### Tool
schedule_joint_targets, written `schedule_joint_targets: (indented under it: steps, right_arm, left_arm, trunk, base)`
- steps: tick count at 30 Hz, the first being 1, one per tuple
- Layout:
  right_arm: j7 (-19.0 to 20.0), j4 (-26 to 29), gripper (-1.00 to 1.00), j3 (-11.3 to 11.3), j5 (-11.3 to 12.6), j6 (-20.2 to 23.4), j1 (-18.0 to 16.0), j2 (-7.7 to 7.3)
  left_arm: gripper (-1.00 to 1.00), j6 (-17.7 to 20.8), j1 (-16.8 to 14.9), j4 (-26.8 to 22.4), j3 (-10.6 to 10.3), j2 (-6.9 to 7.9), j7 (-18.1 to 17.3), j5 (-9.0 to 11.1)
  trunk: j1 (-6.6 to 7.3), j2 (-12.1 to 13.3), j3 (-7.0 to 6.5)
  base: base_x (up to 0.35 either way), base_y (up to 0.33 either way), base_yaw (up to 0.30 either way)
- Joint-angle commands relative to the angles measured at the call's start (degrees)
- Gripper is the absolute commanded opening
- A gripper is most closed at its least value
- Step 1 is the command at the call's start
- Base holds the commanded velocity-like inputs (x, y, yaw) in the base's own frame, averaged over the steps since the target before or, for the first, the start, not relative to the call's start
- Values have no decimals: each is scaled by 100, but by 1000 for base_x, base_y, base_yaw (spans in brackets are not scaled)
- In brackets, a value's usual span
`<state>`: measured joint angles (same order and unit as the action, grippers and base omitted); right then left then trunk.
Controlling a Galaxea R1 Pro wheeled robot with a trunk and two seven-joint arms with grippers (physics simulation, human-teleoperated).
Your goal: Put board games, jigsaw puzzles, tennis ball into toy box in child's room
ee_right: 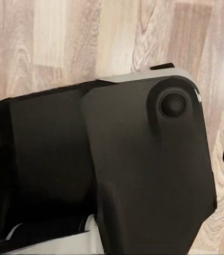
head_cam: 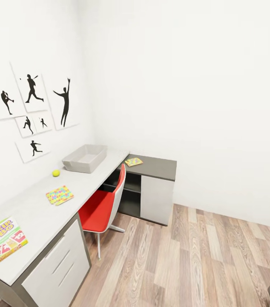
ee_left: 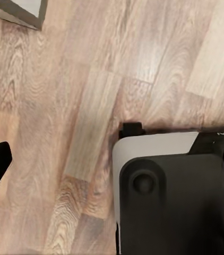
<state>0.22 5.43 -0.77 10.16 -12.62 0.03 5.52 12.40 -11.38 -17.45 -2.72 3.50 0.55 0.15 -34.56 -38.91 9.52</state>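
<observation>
Currently no toy is held; gripper states cannot be told. Toy box (head_cam: 84,157) sits far on the table (head_cam: 33,213), tennis ball (head_cam: 56,173), jigsaw puzzle (head_cam: 59,195) and Skip-Bo board game (head_cam: 5,239) nearer, staged for loading.

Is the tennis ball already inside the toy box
No, the tennis ball lies on the table beside the toy box, outside its walls.

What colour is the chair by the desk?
The chair has a red seat and a white back shell, best seen in the head view.
</observation>
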Motion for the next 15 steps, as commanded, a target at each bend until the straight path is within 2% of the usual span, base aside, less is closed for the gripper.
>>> schedule_joint_targets:
  steps: [1, 3, 7, 11, 12, 15]
  right_arm:
    - [1, 43, 100, -13, 36, -31, -2, 30]
    - [-6, 166, 100, -16, 39, -39, -18, 62]
    - [-6, 395, 100, -19, 112, 116, -140, 73]
    - [-10, 747, 100, -18, 379, 807, -514, 64]
    - [-15, 897, 100, -19, 512, 1212, -725, 43]
    - [-23, 1125, 100, -19, 703, 1876, -1074, -26]
  left_arm:
    - [100, 159, -67, -92, -25, 3, -3, 8]
    - [100, 462, -213, -301, -22, 3, -28, 26]
    - [100, 791, -381, -541, -12, -5, -44, 45]
    - [100, 1140, -622, -805, -4, -18, -51, 58]
    - [100, 1293, -749, -895, -3, -19, -59, 60]
    - [100, 1552, -976, -991, 0, -11, -80, 62]
  trunk:
    - [21, 35, -9]
    - [65, 115, -45]
    - [153, 275, -117]
    - [241, 436, -188]
    - [263, 476, -206]
    - [329, 596, -260]
  base:
    - [0, 0, 0]
    - [0, 0, 0]
    - [0, 0, 0]
    - [0, 0, 0]
    - [0, 0, 0]
    - [0, 0, 0]
